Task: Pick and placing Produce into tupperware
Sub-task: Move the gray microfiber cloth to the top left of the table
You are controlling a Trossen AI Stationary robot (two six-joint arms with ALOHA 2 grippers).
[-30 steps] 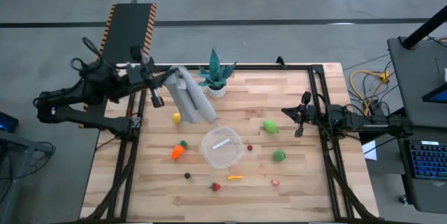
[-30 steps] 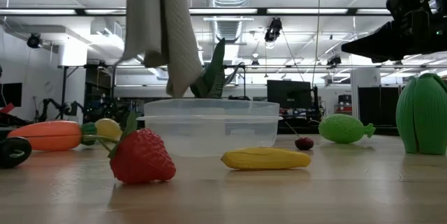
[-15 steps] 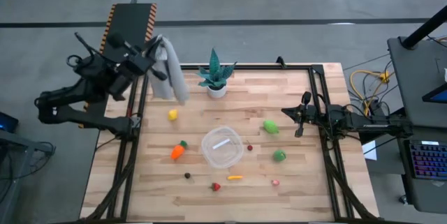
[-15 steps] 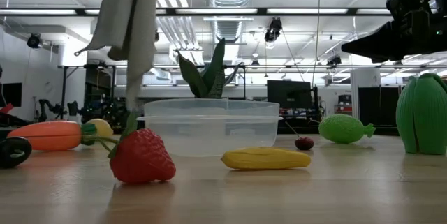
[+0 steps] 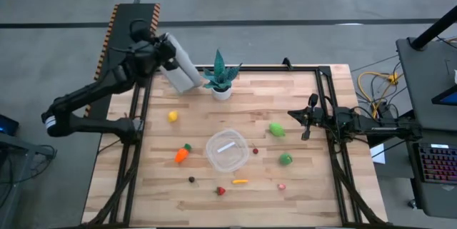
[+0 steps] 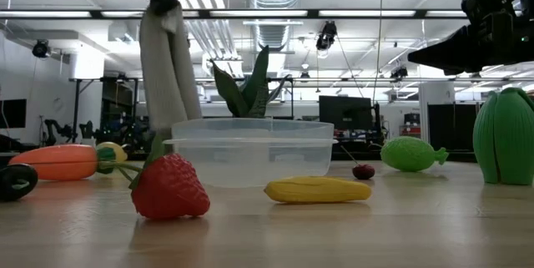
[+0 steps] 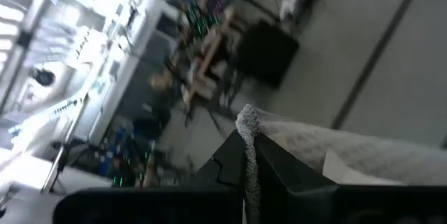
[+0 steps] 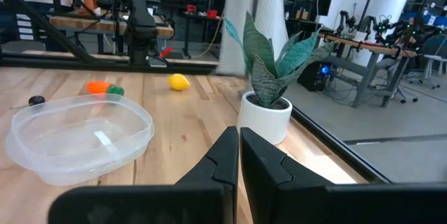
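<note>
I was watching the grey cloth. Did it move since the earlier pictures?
Yes. The hanging grey cloth, held by the left gripper, moved from over the table beside the teal spiky plant in a white pot to the table's far-left corner.

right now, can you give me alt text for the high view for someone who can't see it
Overhead view of a wooden table: the left gripper holds a grey cloth at the far left corner, beside a potted plant. An empty clear tupperware sits mid-table, ringed by toy produce, including a carrot and lemon. The right gripper waits at the right edge.
</note>
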